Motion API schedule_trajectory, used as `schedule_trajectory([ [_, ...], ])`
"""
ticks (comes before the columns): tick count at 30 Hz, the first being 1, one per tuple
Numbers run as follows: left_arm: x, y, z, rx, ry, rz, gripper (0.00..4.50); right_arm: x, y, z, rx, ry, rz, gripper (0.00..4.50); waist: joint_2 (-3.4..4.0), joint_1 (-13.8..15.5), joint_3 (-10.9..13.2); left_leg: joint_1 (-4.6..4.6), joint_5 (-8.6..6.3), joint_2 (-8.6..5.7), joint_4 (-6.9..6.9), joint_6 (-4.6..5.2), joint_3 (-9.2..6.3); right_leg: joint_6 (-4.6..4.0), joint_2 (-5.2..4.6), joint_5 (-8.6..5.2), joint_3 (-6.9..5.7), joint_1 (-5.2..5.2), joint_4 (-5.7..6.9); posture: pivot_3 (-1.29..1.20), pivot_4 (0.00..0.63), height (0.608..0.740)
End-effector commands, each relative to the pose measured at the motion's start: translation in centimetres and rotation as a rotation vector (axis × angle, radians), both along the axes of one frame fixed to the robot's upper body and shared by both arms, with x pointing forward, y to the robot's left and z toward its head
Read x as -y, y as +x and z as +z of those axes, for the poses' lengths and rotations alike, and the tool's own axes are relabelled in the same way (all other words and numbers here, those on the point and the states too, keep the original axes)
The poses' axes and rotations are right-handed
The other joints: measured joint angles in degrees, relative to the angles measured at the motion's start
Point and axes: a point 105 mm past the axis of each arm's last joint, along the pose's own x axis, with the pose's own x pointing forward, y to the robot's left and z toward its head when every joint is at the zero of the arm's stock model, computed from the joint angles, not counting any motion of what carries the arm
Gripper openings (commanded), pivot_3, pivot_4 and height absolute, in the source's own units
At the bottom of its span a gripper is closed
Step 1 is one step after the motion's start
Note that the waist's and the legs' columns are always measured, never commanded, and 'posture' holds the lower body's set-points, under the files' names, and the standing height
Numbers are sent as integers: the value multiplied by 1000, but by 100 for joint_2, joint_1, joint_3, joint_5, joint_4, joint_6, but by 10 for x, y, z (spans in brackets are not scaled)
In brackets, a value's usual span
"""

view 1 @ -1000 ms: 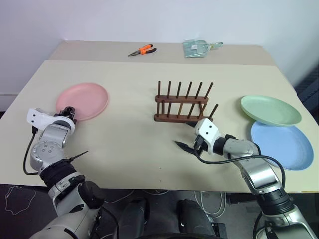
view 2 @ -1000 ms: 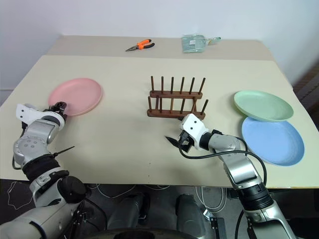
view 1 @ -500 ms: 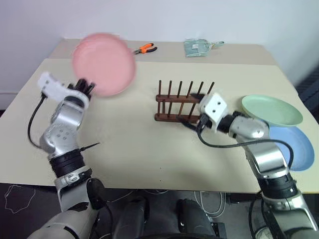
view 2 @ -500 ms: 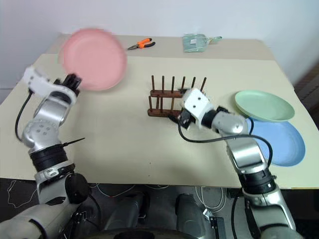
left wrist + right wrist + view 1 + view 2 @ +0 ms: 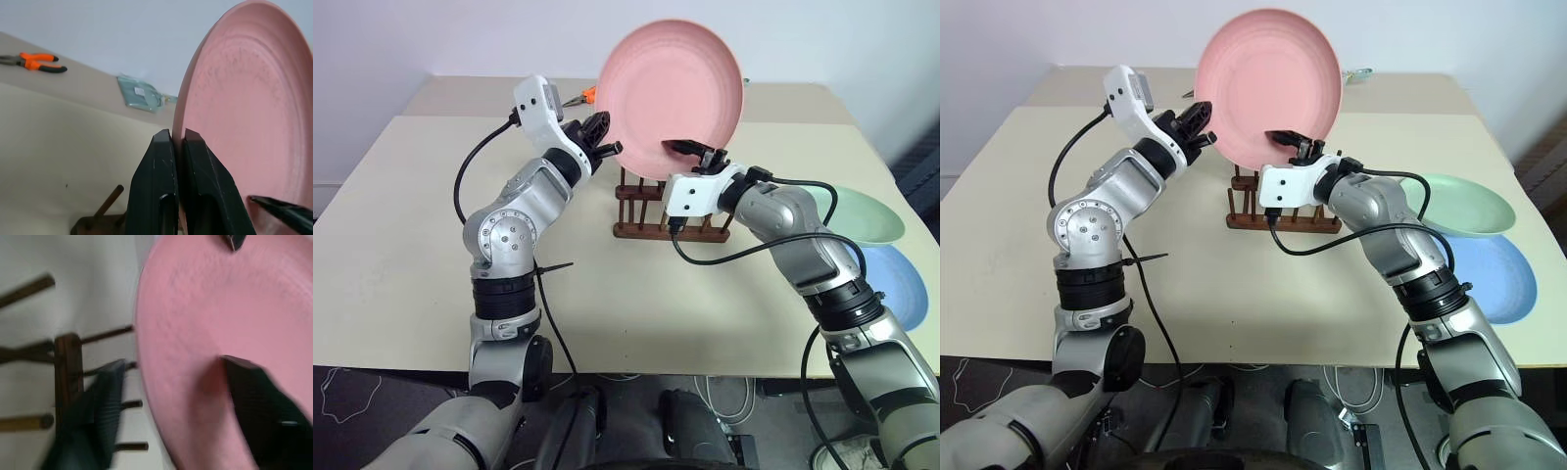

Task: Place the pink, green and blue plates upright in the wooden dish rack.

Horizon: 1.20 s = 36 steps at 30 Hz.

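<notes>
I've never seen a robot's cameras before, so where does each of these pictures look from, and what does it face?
Head views: look down over both arms at the beige table, round pink plate and dark wooden dish rack.
Left wrist view: looks along the left pincer, clamped on the plate's rim.
Right wrist view: looks along the right pincer, straddling the plate's edge.
Shared: all show the plate and rack.

Access to the wooden dish rack (image 5: 671, 211) from above is blocked by the pink plate (image 5: 671, 96) — the near counter (image 5: 411, 245) is left open.
</notes>
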Motion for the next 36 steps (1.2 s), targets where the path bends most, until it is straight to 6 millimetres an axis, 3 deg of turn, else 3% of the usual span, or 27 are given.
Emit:
schedule_trajectory([
  [1,-3,-7,9,17,-55,-21,0,1,-2,9,79,-16,-4,1174,0,-8,0,0,0,0,1,0,0,0,0,0,0,0,0,0,150,738],
  [2,-4,-7,8,9,-80,-30,0,2,-2,8,85,-21,-7,714,0,-7,0,0,0,0,1,0,0,0,0,0,0,1,0,0,150,738],
  [3,-6,-7,12,3,-154,-34,684,3,-2,7,100,-36,-15,170,-1,-7,0,0,0,0,2,0,-1,0,0,0,0,2,0,0,150,738],
  [6,-30,-2,29,33,-373,37,2014,11,-2,5,143,-59,-49,0,-4,32,6,-5,1,-2,8,0,-3,0,-2,0,-1,1,-2,0,150,738],
  [7,-44,1,32,58,-357,103,2014,17,-2,5,150,-47,-72,0,-5,45,6,-7,1,-1,8,-1,-3,0,-2,0,-1,1,-2,0,150,738],
  [9,-67,4,31,131,-167,231,2014,35,-3,11,157,48,-134,0,-5,34,6,-7,4,-2,6,-6,-1,0,0,0,0,-1,-2,0,150,738],
  [12,-75,2,13,233,222,303,2014,59,-10,28,135,316,-180,0,0,26,5,-6,8,-9,-7,-13,2,-1,6,0,1,-6,-1,0,150,738],
  [17,-48,-20,-45,353,572,79,2014,71,-37,43,-169,1029,-30,0,6,33,5,-4,-8,4,-11,13,-3,-3,5,0,4,1,-6,0,150,738],
  [21,-20,-51,-77,351,534,-197,2014,75,-53,49,-319,1336,65,0,9,26,7,-14,-19,6,-8,27,-6,-14,-7,3,5,-12,-5,0,150,738],
  [26,2,-76,-100,317,528,-415,2014,71,-60,47,-458,1449,121,0,35,7,3,-18,-25,13,-11,19,-5,-38,-21,-3,8,-21,-6,0,150,738],
  [36,15,-95,-121,253,552,-564,2014,65,-69,33,-589,1463,145,0,49,-76,0,-19,-18,13,-3,32,-3,-38,-13,-3,8,-21,-2,0,150,738],
])
